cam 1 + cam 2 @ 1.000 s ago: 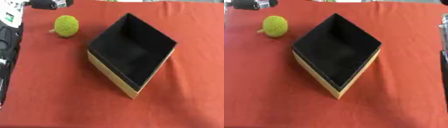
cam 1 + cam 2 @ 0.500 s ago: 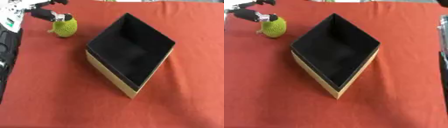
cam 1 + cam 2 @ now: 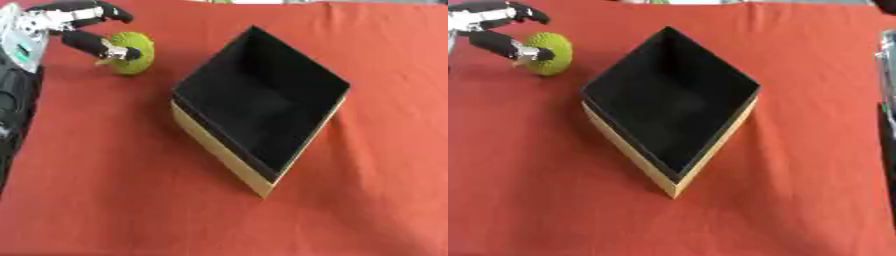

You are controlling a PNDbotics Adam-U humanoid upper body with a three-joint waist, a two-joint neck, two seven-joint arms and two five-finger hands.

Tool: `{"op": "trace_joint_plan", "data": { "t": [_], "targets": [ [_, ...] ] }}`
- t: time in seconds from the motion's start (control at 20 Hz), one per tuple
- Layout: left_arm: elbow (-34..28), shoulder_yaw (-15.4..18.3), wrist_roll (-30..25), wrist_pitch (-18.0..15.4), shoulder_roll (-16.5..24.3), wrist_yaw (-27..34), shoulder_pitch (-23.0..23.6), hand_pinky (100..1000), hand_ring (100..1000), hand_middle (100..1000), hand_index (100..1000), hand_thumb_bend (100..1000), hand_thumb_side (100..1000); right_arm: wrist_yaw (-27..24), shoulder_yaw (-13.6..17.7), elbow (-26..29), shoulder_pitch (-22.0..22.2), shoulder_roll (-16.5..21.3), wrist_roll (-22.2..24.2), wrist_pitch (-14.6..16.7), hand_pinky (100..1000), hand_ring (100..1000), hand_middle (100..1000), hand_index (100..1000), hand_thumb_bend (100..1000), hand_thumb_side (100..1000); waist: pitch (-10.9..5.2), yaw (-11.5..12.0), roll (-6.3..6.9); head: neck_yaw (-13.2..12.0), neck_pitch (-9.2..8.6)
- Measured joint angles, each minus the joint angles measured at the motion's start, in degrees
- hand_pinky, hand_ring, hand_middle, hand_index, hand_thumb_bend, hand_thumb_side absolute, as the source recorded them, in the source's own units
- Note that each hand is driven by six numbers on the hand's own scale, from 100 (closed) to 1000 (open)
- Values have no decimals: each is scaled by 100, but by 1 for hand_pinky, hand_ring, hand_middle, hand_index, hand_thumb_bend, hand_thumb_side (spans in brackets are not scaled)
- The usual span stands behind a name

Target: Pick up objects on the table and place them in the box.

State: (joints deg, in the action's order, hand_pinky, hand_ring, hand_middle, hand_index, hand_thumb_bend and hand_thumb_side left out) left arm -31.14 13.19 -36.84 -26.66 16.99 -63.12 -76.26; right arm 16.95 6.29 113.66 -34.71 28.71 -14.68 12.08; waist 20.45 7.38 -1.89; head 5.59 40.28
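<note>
Ball [image 3: 134,52] apparently touching left hand's [image 3: 80,22] fingertip.

Box [image 3: 262,100] mid-table [image 3: 367,200], ball [image 3: 136,52] to its far left, left hand [image 3: 83,27] against the ball

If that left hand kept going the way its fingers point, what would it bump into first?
Probably the green ball: the left hand already reaches it. Beyond that lies the box, though depth is unclear.
</note>
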Motion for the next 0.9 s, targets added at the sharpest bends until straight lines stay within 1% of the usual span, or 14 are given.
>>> {"op": "trace_joint_plan", "data": {
  "t": [0.15, 0.25, 0.45, 0.55, 0.65, 0.7, 0.75, 0.8, 0.9],
  "targets": [
    [-1, 9, -40, 40, 11, -139, 2, 999, 1000, 904, 960, 627, 631, -2, 0, 0, 7, -1, 0, 0, 752, 688, 621, 770, 100, 214, 0, -11, 0, 0, -1],
    [-9, 49, -75, 75, 11, -243, 8, 993, 1000, 893, 958, 606, 612, -6, 0, 0, 27, -2, 1, -1, 752, 688, 621, 769, 100, 217, 1, -25, -2, -1, -2],
    [-59, 128, -136, 136, 10, -360, 67, 988, 1000, 865, 950, 620, 594, -42, -1, 0, 32, -23, 1, -1, 752, 689, 621, 769, 100, 223, 10, -29, -21, -11, -7],
    [-73, 143, -153, 153, 10, -423, 89, 983, 996, 850, 944, 624, 570, -45, -1, 0, 45, -24, 1, -2, 752, 689, 620, 769, 100, 226, 24, -33, -31, -20, -9],
    [-73, 144, -158, 158, 9, -497, 109, 982, 990, 842, 939, 615, 555, -46, -1, 0, 46, -25, 0, -2, 752, 689, 620, 769, 100, 227, 36, -39, -31, -24, -10],
    [-73, 144, -158, 158, 8, -526, 110, 977, 980, 832, 931, 613, 515, -47, -1, 0, 46, -25, 0, -2, 752, 690, 620, 769, 100, 229, 37, -41, -31, -25, -10],
    [-73, 144, -158, 158, 8, -556, 110, 977, 980, 832, 931, 613, 515, -47, -1, 0, 46, -25, 0, -2, 752, 690, 620, 769, 100, 229, 37, -45, -31, -26, -10],
    [-73, 144, -155, 155, 8, -588, 112, 967, 965, 819, 926, 615, 480, -48, -1, 0, 46, -25, 0, -3, 752, 690, 620, 769, 100, 229, 37, -50, -31, -27, -10],
    [-73, 144, -146, 146, 7, -653, 115, 953, 946, 803, 919, 610, 446, -48, -1, 0, 47, -26, 0, -3, 752, 690, 620, 769, 100, 232, 37, -60, -31, -39, -11]
  ]
}}
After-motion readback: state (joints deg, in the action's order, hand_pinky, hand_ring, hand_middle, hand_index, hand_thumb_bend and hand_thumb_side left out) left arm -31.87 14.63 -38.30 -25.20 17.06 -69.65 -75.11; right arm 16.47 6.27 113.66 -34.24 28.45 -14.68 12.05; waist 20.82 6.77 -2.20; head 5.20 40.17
